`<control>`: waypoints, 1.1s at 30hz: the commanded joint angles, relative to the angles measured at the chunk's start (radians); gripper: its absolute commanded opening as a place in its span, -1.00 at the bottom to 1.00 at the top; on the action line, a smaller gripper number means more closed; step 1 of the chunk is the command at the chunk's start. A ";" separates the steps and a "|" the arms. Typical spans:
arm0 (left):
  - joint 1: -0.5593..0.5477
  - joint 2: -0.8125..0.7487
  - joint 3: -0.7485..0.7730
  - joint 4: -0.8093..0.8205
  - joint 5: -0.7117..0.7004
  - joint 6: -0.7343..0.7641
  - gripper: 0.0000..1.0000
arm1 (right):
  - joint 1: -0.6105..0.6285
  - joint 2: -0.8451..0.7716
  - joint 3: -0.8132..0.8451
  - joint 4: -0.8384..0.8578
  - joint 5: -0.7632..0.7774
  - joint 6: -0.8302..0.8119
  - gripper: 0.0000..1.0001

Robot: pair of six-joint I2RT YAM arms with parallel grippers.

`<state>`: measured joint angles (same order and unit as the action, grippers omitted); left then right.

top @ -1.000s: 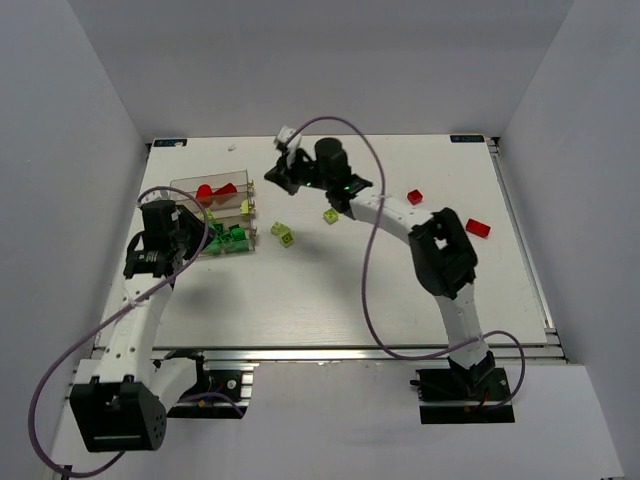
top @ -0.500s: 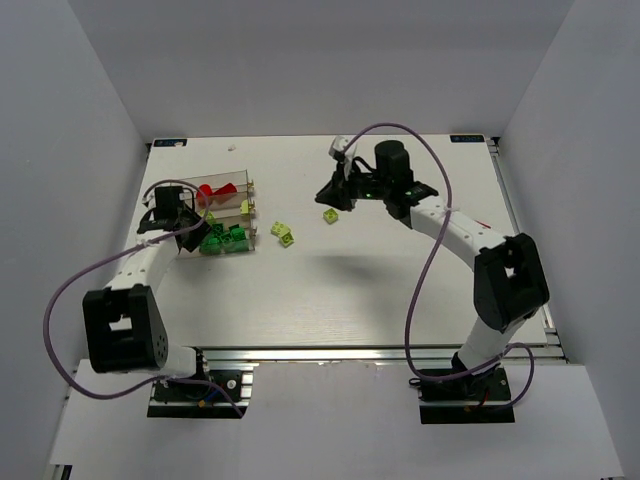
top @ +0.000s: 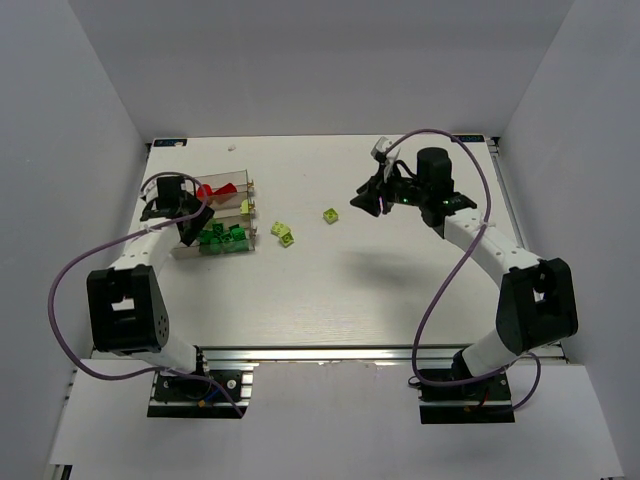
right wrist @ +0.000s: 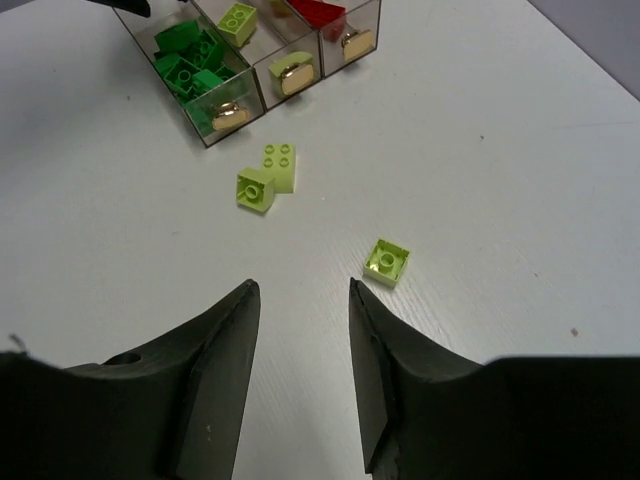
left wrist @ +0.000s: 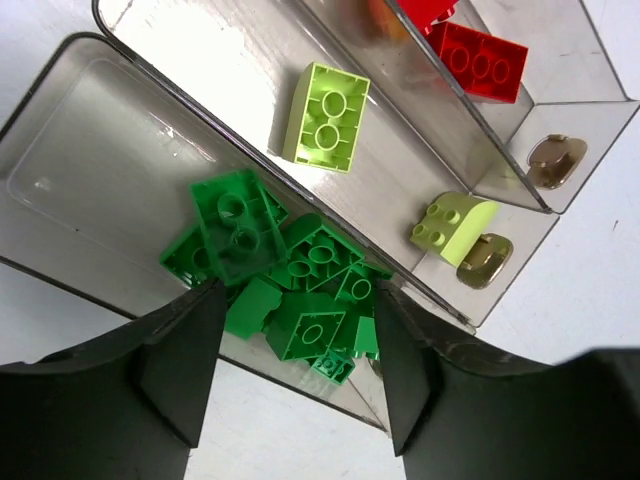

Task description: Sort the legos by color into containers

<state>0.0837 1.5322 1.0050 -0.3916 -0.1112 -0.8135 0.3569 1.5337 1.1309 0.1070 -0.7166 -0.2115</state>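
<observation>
The clear compartment tray (top: 228, 178) lies at the left. Its near compartment holds a heap of dark green legos (left wrist: 300, 270), the middle one two lime legos (left wrist: 327, 117), the far one red legos (left wrist: 478, 62). My left gripper (left wrist: 300, 290) hangs open just above the green heap (top: 225, 238), holding nothing. Loose on the table are a pair of lime bricks (right wrist: 267, 180) touching each other and a single upturned lime brick (right wrist: 386, 262). My right gripper (right wrist: 301, 285) is open and empty above the bare table, just short of that single brick (top: 330, 215).
The tray's rim (left wrist: 75, 45) and thin dividers stand close around my left fingers (left wrist: 185, 365). The paired lime bricks (top: 283, 233) lie just right of the tray's front end. White walls enclose the table on three sides.
My right arm swung right, away from the tray, and its jaws opened. My left gripper shifted toward the tray's back end and opened over the green compartment.
</observation>
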 commanded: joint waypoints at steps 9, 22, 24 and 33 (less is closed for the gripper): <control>0.005 -0.210 -0.008 0.060 0.031 0.019 0.20 | -0.091 -0.004 0.047 -0.142 0.181 0.093 0.10; -0.386 -0.031 0.150 0.050 0.268 0.174 0.60 | -0.102 0.026 0.072 -0.271 0.243 0.103 0.46; -0.416 -0.004 0.188 0.002 0.204 0.156 0.89 | -0.102 0.022 0.066 -0.270 0.249 0.095 0.78; -0.564 0.164 0.290 -0.192 -0.074 0.007 0.96 | -0.102 0.031 0.041 -0.247 0.247 0.115 0.79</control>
<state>-0.4442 1.6642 1.2484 -0.4755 -0.0402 -0.7326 0.2562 1.5650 1.1561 -0.1619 -0.4660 -0.1081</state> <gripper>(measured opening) 0.982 0.893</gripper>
